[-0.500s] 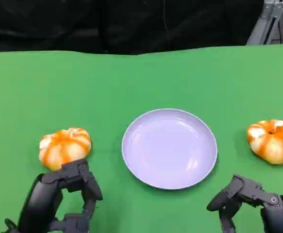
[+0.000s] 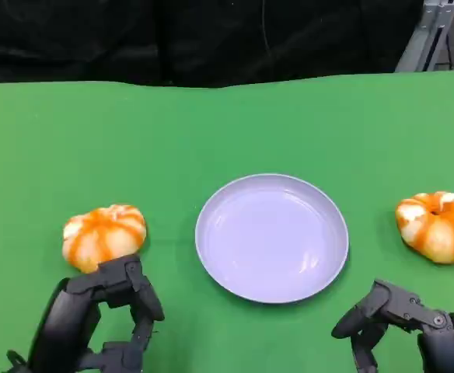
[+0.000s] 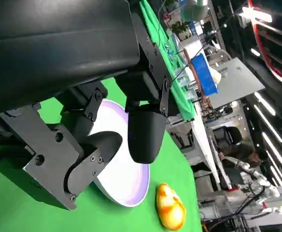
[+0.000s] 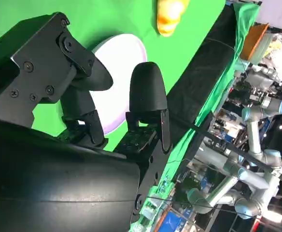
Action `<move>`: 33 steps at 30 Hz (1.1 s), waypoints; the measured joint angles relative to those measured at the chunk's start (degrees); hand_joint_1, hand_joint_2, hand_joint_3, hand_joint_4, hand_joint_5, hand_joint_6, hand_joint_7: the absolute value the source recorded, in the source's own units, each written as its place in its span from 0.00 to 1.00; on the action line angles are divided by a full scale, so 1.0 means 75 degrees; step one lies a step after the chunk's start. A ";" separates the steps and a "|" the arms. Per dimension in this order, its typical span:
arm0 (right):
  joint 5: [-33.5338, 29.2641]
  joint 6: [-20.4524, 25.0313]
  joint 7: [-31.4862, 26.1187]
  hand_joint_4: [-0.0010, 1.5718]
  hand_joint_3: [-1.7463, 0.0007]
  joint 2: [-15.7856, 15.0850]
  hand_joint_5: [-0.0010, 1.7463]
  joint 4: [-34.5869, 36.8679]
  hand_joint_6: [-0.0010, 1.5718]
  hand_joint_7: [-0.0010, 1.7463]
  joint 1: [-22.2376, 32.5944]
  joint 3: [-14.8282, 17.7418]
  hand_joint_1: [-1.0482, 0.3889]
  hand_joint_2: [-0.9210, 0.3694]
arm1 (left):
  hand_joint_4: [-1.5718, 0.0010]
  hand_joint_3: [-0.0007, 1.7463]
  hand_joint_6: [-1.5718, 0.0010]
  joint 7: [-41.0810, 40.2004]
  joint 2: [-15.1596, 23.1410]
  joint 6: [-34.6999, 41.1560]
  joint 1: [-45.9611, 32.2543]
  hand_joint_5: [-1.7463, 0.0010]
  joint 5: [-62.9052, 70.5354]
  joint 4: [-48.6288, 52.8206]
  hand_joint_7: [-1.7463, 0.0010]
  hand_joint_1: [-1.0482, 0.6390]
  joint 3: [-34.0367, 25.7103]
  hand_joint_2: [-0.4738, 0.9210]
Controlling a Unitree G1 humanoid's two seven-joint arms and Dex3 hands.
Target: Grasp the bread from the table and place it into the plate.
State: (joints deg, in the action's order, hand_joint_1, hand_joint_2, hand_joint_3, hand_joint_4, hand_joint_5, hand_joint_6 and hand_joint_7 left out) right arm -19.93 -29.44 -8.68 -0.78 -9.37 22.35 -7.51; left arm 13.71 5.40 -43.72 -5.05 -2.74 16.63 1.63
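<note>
Head view. Left hand [image 2: 95, 322] sits at 7 o'clock of the frame, fingers loosely bent and apart, holding nothing; its upper knuckles lie just below the left bread [image 2: 103, 236] without clear contact. Right hand [image 2: 402, 322] sits at 5 o'clock, fingers bent forward and apart, also holding nothing. The plate [image 2: 271, 236], pale lavender, lies at centre with nothing in it. The left bread, an orange-and-white pumpkin-shaped roll, rests on the table at 9 o'clock of the plate, near it but apart. The right bread [image 2: 438, 225] rests at 3 o'clock of the plate, well clear of the rim and up-frame of the right hand. The green table cover [image 2: 134, 140] runs to a black curtain [image 2: 172, 39] at 12 o'clock; a grey metal stand [image 2: 429, 31] shows at 1 o'clock.

Left wrist view. The left hand's fingers [image 3: 146, 130] are bent in, nothing between them. Past them lie the plate [image 3: 126, 183] and a bread [image 3: 170, 208] on the green cover. Beyond the table edge: lab clutter, a blue box [image 3: 204, 75], ceiling light strips.

Right wrist view. The right hand's fingers [image 4: 148, 96] are apart, gripping nothing. The plate [image 4: 119, 72] shows behind them, a bread [image 4: 170, 14] further off on the cover. The black curtain and grey robot arms [image 4: 252, 140] stand in the room beyond.
</note>
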 measured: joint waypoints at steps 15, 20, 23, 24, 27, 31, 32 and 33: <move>-0.0010 -0.0049 -0.0002 0.49 0.23 0.0008 0.89 0.0013 0.53 0.71 -0.0035 -0.0004 0.76 0.49 | 0.59 0.48 0.61 -0.0109 0.0003 0.0607 0.0224 0.35 0.0004 -0.0060 0.56 0.53 -0.0190 0.78; -0.0010 -0.0049 -0.0002 0.49 0.23 0.0013 0.89 0.0010 0.53 0.71 -0.0035 -0.0009 0.76 0.49 | 0.60 0.46 0.61 -0.0170 0.0006 0.0845 0.0332 0.36 0.0014 -0.0199 0.58 0.53 -0.0232 0.79; -0.0011 -0.0049 -0.0002 0.49 0.23 0.0013 0.89 0.0010 0.53 0.71 -0.0035 -0.0010 0.76 0.49 | 0.60 0.46 0.61 -0.0170 0.0006 0.0872 0.0331 0.36 0.0017 -0.0235 0.58 0.53 -0.0232 0.79; -0.0011 -0.0049 -0.0002 0.49 0.23 0.0013 0.89 0.0010 0.53 0.71 -0.0035 -0.0010 0.76 0.49 | 0.60 0.46 0.61 -0.0170 0.0005 0.0884 0.0330 0.36 0.0018 -0.0238 0.58 0.53 -0.0232 0.79; -0.0011 -0.0049 -0.0002 0.49 0.23 0.0013 0.89 0.0009 0.53 0.71 -0.0035 -0.0010 0.76 0.49 | 0.60 0.46 0.61 -0.0171 0.0005 0.0896 0.0329 0.36 0.0018 -0.0238 0.58 0.53 -0.0232 0.79; -0.0011 -0.0049 -0.0002 0.49 0.23 0.0014 0.89 0.0009 0.53 0.71 -0.0035 -0.0010 0.76 0.49 | 0.60 0.46 0.60 -0.0170 0.0005 0.0900 0.0329 0.36 0.0019 -0.0239 0.59 0.53 -0.0232 0.80; -0.0012 -0.0049 -0.0002 0.49 0.23 0.0014 0.89 0.0009 0.53 0.71 -0.0035 -0.0010 0.76 0.48 | 0.82 0.25 0.77 -0.0170 0.0005 0.0900 0.0329 0.55 0.0019 -0.0240 0.76 0.41 -0.0232 0.88; -0.0011 -0.0048 -0.0002 0.49 0.24 0.0019 0.89 0.0006 0.53 0.71 -0.0030 -0.0010 0.75 0.48 | 0.90 0.14 0.80 -0.0185 0.0076 0.1092 0.0345 0.63 0.0348 -0.0360 0.85 0.36 -0.0226 0.94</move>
State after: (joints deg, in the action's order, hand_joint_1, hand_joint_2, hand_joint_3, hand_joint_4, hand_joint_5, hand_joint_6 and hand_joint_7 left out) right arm -20.01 -29.79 -8.70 -0.64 -9.32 22.13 -7.58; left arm 12.33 5.98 -35.54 -2.46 -0.13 13.93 -0.06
